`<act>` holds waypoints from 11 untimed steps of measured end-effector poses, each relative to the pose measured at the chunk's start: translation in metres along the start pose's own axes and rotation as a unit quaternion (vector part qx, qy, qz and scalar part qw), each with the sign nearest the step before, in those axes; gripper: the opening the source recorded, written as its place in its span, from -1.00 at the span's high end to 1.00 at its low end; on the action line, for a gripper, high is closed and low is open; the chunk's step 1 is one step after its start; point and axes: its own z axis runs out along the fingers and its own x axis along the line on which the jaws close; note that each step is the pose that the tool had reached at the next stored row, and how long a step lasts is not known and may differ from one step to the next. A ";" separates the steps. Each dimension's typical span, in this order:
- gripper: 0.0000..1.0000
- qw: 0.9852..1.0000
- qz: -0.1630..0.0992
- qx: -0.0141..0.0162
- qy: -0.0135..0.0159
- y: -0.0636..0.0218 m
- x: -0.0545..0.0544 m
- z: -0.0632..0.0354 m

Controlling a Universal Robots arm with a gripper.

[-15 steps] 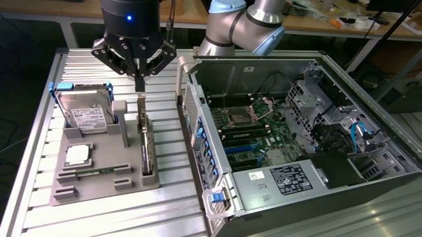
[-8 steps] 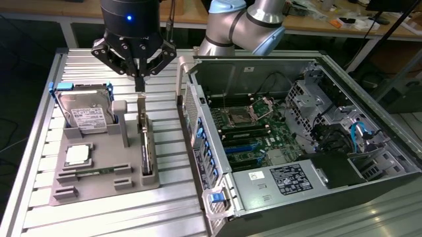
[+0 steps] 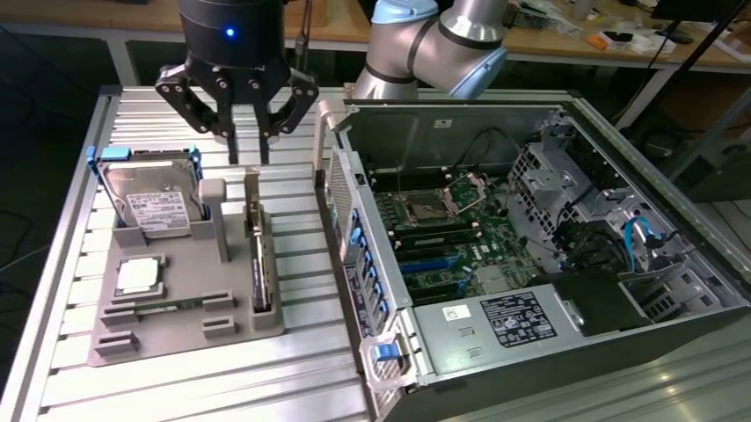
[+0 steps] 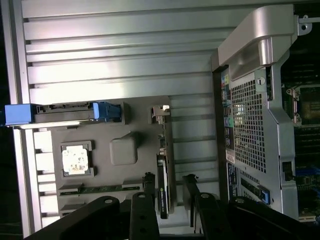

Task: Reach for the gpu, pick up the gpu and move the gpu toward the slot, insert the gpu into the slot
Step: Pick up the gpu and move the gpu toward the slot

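Gripper jaws parted, empty, hovering at 12 o'clock of the gpu, which stands on edge in the grey holder tray. Hard drive at its 10 o'clock, grey post just beside at 9. Open computer case wall near at 3 o'clock.

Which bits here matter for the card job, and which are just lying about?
In the job: graphics card, on edge in the grey tray; claw above it; open computer case.
Lying about: hard drive, processor chip, memory stick.
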 end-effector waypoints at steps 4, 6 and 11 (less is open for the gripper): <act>0.28 1.000 -0.013 0.007 0.001 -0.0002 0.000 0.0015; 0.28 1.000 -0.022 0.009 0.003 -0.0002 0.000 0.0025; 0.28 0.999 -0.033 0.009 0.006 -0.0019 0.005 0.0121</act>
